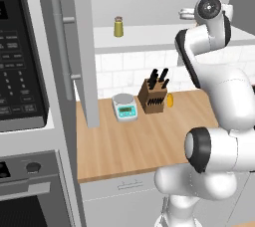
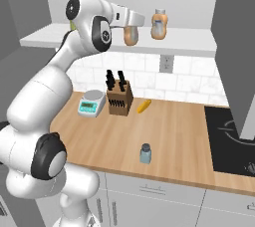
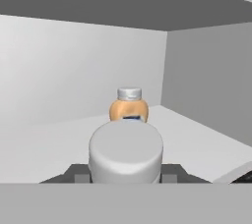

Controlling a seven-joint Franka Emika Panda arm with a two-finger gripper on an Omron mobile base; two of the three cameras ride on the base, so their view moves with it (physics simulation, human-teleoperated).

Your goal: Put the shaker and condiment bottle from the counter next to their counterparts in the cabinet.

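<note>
The arm is stretched up to the cabinet (image 2: 149, 44), its gripper (image 2: 133, 26) level with the white shelf board and pinching the condiment bottle (image 2: 131, 35) between its jaws; from the hand camera the bottle's broad grey cap (image 3: 126, 150) sits right between the two dark finger tips (image 3: 78, 173). In the right base view the held bottle stands upright at the front part of the shelf, its base at or just above the board; I cannot tell whether it touches. Just to its right on the same shelf stands the twin orange bottle (image 2: 159, 24), near but apart from it; the hand camera sees that twin (image 3: 129, 106) straight beyond the held cap, toward the cabinet's back corner. Farther left along the shelf, well apart from both bottles, the olive-yellow shaker (image 1: 118, 27) stands upright, seen in the left base view beside the tall grey door (image 1: 74, 47), which hangs swung open. Below the cabinet, on the counter (image 2: 179, 136), the blue-grey shaker (image 2: 145, 154) stands upright near the front edge, alone and well apart from everything else. Back by the tiled wall, under the shelf, a knife block (image 2: 119, 96) stands with a small kitchen scale (image 2: 91, 104) just to its left and a small yellow-orange item (image 2: 144, 106) lying just to its right. A black cooktop (image 2: 231, 141) lies at the counter's right end.
</note>
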